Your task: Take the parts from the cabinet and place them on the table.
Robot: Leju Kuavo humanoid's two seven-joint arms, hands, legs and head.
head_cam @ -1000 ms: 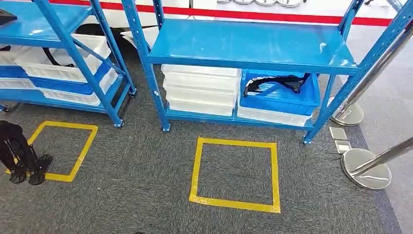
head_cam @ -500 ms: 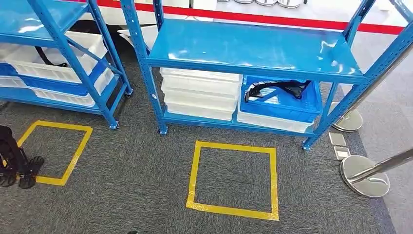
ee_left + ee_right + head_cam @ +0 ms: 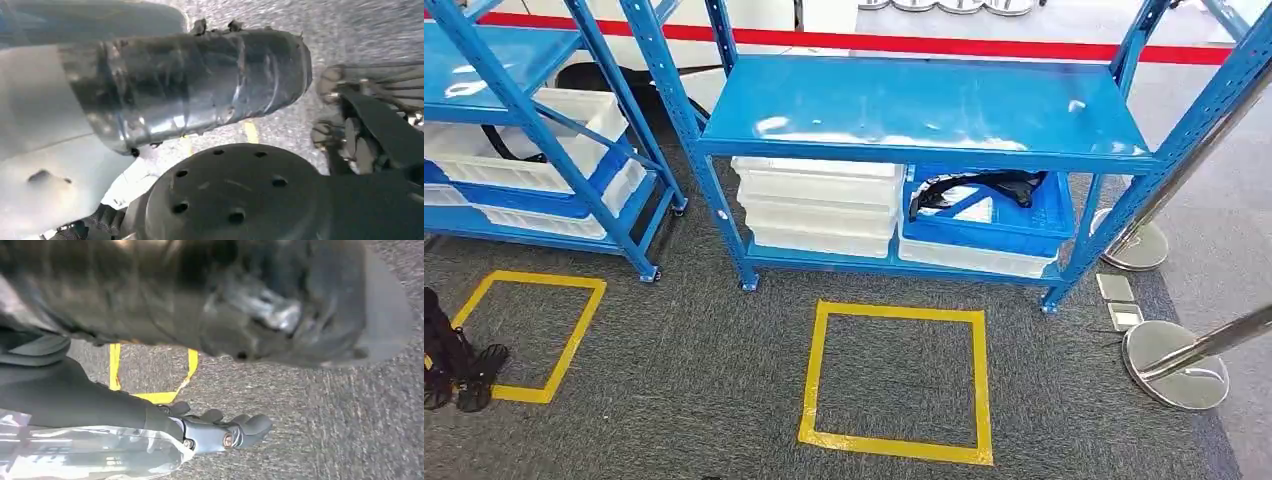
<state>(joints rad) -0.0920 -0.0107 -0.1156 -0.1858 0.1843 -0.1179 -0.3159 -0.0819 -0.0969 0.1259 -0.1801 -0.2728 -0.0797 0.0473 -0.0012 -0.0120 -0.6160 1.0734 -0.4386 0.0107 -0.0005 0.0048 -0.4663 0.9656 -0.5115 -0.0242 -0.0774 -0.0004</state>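
Where the parts [image 3: 972, 187] lie: black pieces in the blue crate [image 3: 984, 228], low in the cabinet [image 3: 924, 105], under its bare blue shelf.
White crates [image 3: 819, 205]: stacked just beside the blue crate on the same bottom shelf.
Yellow square [image 3: 894, 446]: taped on grey carpet before the cabinet.
Right hand [image 3: 220, 432]: over the carpet, fingers loosely bent and apart, holding nothing.
Left hand [image 3: 365, 125]: blurred; cannot tell spread or closed.
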